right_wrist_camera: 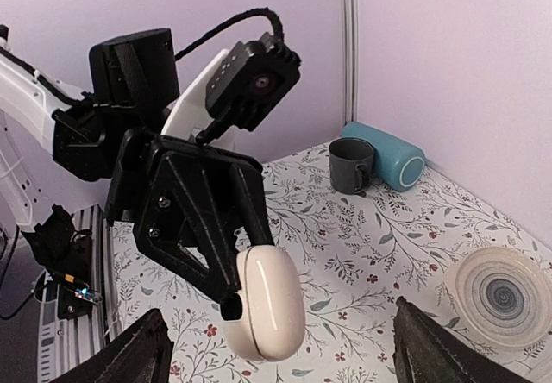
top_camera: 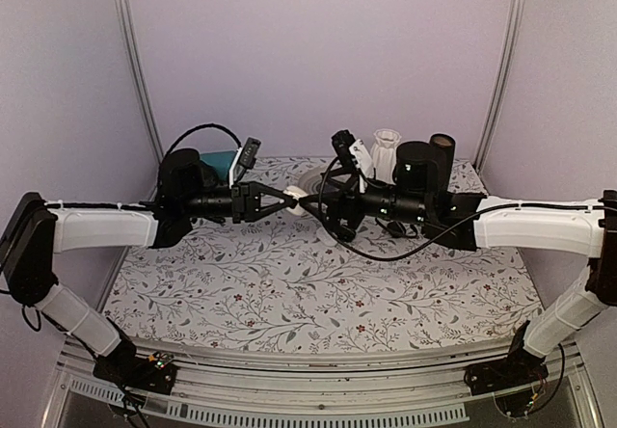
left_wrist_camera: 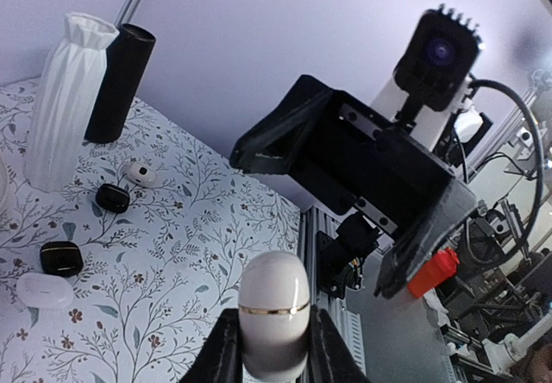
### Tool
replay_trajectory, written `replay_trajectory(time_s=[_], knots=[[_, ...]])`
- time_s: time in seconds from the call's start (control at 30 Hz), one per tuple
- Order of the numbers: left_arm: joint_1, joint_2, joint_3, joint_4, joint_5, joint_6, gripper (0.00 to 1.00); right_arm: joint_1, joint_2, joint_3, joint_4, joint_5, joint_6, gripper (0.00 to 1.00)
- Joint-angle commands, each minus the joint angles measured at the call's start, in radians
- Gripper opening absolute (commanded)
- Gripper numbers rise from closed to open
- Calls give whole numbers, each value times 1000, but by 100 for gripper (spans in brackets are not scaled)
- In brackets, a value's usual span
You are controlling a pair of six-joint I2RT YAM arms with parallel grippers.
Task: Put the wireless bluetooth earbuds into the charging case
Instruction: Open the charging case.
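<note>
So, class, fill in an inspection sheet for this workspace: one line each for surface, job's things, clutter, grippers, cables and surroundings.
Surface: floral cloth, spread flat.
Job's things: white charging case, lid shut, held up in the air; earbuds not made out.
Clutter: ribbed white vase, black tube, grey mug, teal cylinder on its side, clear dish, black pod, gold-banded black pod, plain white pod, small white item.
Grippers: left gripper shut on the case; right gripper open, facing it.
Cables: black cable sagging in a loop by the right gripper.
Surroundings: lilac walls, metal uprights.
</note>
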Motion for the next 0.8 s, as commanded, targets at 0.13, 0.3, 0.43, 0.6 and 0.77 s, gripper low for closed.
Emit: replay_trajectory(time_s=[0.13, 0.3, 0.43, 0.6, 0.77], knots=[[-16, -79, -35, 132, 39, 31, 0, -38, -28, 22, 15, -178, 150, 88], [-25, -95, -36, 145, 51, 34, 0, -47, -19, 40, 6, -210, 172, 88], [-33, -102, -36, 153, 68, 38, 0, -57, -10, 66, -9, -212, 202, 88], [-44, -112, -34, 156, 86, 45, 0, -85, -7, 81, -21, -211, 241, 87], [-47, -123, -39, 156, 84, 50, 0, -98, -3, 90, -44, -202, 247, 87]])
